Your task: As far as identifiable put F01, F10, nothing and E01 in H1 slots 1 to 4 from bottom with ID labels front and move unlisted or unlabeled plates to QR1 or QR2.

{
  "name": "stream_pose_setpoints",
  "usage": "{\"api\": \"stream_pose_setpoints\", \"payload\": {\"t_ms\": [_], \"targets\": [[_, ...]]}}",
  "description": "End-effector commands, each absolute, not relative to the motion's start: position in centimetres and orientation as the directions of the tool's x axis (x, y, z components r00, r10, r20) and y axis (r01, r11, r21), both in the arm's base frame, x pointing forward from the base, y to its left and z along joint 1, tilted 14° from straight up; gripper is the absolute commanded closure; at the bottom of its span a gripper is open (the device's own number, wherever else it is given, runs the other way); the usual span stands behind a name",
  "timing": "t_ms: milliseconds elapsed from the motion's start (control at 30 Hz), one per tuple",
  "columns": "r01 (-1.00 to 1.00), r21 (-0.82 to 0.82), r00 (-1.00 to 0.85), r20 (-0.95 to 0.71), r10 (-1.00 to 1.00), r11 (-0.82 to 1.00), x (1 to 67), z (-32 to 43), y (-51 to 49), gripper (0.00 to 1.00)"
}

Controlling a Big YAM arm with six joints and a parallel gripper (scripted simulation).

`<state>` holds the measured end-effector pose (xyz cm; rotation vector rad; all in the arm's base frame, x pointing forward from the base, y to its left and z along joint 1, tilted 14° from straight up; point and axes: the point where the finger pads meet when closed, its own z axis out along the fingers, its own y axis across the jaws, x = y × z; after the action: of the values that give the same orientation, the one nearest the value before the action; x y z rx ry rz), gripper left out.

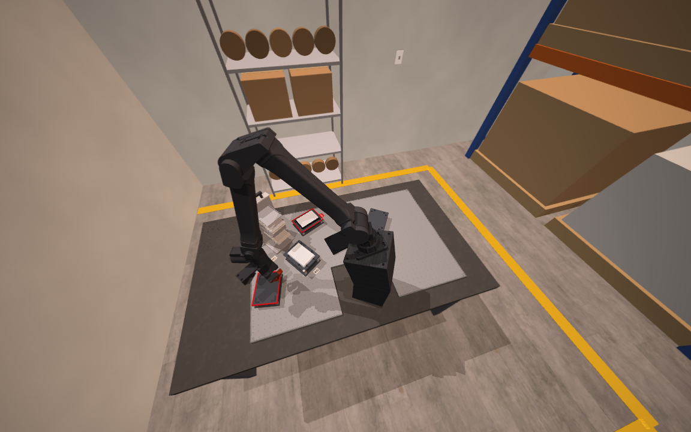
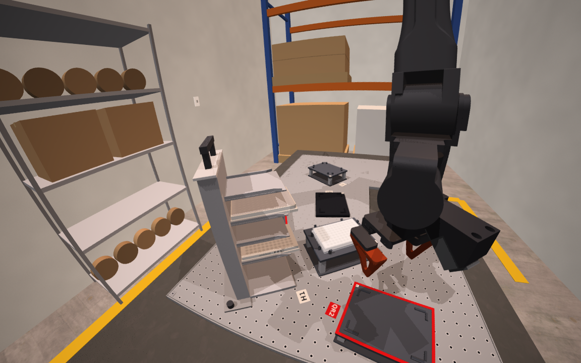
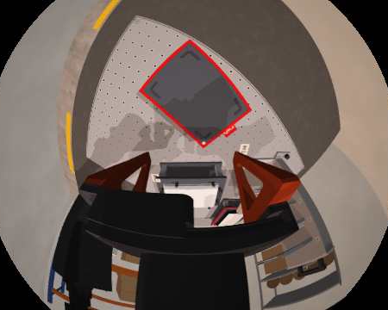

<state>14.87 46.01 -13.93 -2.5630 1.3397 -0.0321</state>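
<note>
The plate hotel H1 [image 2: 220, 225] [image 1: 275, 228] stands at the left of the deck. One perforated plate [image 2: 260, 205] lies on an upper shelf and another perforated plate [image 2: 269, 246] lies on a lower shelf; I cannot read their labels. A white plate [image 2: 333, 233] [image 1: 300, 256] sits on a raised nest beside the hotel. The red-framed nest QR2 [image 2: 385, 320] [image 1: 266, 291] [image 3: 190, 89] is empty. My gripper [image 2: 392, 259] [image 1: 267, 275] [image 3: 191, 156] is open and empty. It hangs low between the white plate's near end and QR2.
Another red-framed nest [image 1: 306, 219] behind the hotel holds a white plate. A flat black nest [image 2: 331, 203] and a raised dark nest [image 2: 326, 172] stand further back. The arm's base block [image 1: 370, 268] is at the right. A storage rack [image 2: 80, 148] stands off the deck.
</note>
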Motion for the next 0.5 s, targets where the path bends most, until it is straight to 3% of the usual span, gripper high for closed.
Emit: {"api": "stream_pose_setpoints", "payload": {"t_ms": [0, 467], "targets": [[-0.804, -0.243, 0.578, -0.107, -0.809, -0.542, 15.9, -14.3, 47.0, 0.00], [-0.805, -0.241, 0.578, -0.105, -0.809, -0.543, 16.1, -16.4, 47.2, 0.00]]}}
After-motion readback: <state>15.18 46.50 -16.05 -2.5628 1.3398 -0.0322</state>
